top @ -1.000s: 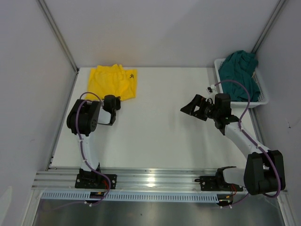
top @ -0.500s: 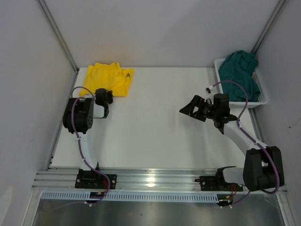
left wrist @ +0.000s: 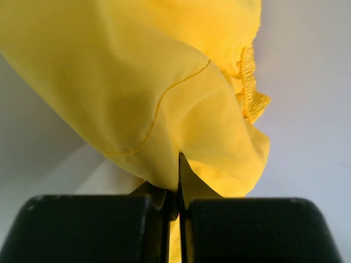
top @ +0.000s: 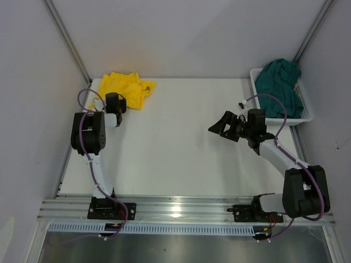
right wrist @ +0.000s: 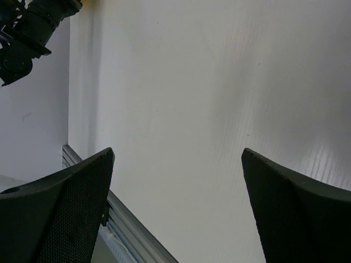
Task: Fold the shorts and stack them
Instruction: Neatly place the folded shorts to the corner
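Observation:
The yellow shorts (top: 127, 88) lie bunched at the table's far left corner, the small dark logo facing up. My left gripper (top: 116, 102) is shut on their near edge; in the left wrist view the yellow fabric (left wrist: 164, 93) is pinched between the closed jaws and fills the frame above my left gripper (left wrist: 179, 181). The dark teal shorts (top: 281, 86) lie heaped in the white mesh basket (top: 303, 116) at the far right. My right gripper (top: 222, 127) is open and empty over the bare table, left of the basket; its spread fingers (right wrist: 66, 208) show only table between them.
Grey walls with metal posts close in the table on the left, back and right. An aluminium rail (top: 175, 208) runs along the near edge, carrying both arm bases. The left arm's wrist shows at the top left of the right wrist view (right wrist: 33, 27).
My left gripper has moved toward the far left corner, dragging the yellow shorts with it; the shorts went from flat to bunched. The right gripper has barely moved.

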